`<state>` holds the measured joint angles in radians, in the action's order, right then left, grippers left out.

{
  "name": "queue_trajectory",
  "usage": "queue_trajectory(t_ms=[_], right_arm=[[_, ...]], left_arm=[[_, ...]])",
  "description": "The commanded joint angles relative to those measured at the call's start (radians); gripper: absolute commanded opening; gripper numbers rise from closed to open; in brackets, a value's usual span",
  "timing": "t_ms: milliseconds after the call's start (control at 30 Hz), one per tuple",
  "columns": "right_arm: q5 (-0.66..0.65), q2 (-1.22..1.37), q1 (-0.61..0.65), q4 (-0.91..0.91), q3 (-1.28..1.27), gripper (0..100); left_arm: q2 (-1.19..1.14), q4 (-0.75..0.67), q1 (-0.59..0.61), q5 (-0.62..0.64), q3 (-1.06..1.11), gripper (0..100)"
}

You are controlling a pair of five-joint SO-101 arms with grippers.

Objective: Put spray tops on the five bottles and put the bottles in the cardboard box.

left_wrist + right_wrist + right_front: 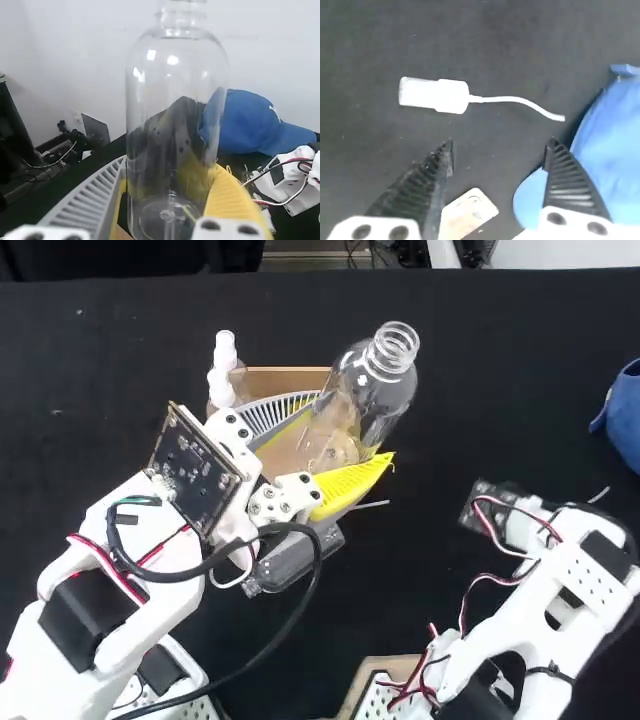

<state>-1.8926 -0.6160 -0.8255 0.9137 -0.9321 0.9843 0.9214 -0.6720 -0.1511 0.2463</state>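
My left gripper (320, 445) is shut on a clear, capless bottle (365, 390), with a grey finger (275, 410) on one side and a yellow finger (350, 485) on the other. It holds the bottle tilted above the cardboard box (285, 375). In the left wrist view the bottle (175, 125) stands between the same fingers (85, 200). A white spray top (222, 365) sticks up at the box's left edge. My right gripper (500, 147) is open just above another white spray top (435, 95), which lies on its side on the black table with its thin tube trailing.
A blue cap (622, 420) lies at the table's right edge, close to my right gripper's finger (560, 170). A small beige tag (467, 212) lies under the right gripper. A piece of cardboard (385, 680) sits at the front edge between the arm bases.
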Motion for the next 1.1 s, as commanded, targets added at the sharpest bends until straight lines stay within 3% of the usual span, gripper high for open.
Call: queue_trajectory(t_ms=[0, 300, 500, 667, 833, 933, 1067], right_arm=[[-0.12, -0.015, -0.023, -0.041, -0.038, 25.3], [-0.048, 0.173, -0.032, -0.384, -0.143, 25.3], [-0.046, 0.332, -0.032, -0.272, -0.008, 25.5], [-0.221, 0.357, -0.032, -0.097, 0.076, 25.4], [-0.259, 0.364, -0.002, -0.064, 0.067, 25.2], [-0.282, 0.364, 0.009, -0.064, 0.027, 18.8], [-0.287, 0.358, 0.002, -0.064, -0.002, 0.8]], left_arm=[[0.003, -0.015, -0.008, -0.025, -0.01, 3], [0.003, -0.015, -0.007, -0.025, -0.01, 3], [0.003, -0.018, -0.01, -0.026, 0.004, 3], [0.003, -0.017, -0.01, -0.029, 0.002, 3], [0.003, -0.017, -0.01, -0.029, 0.001, 3], [0.003, -0.017, -0.01, -0.029, 0.001, 3], [0.003, -0.017, -0.012, -0.028, 0.004, 3]])
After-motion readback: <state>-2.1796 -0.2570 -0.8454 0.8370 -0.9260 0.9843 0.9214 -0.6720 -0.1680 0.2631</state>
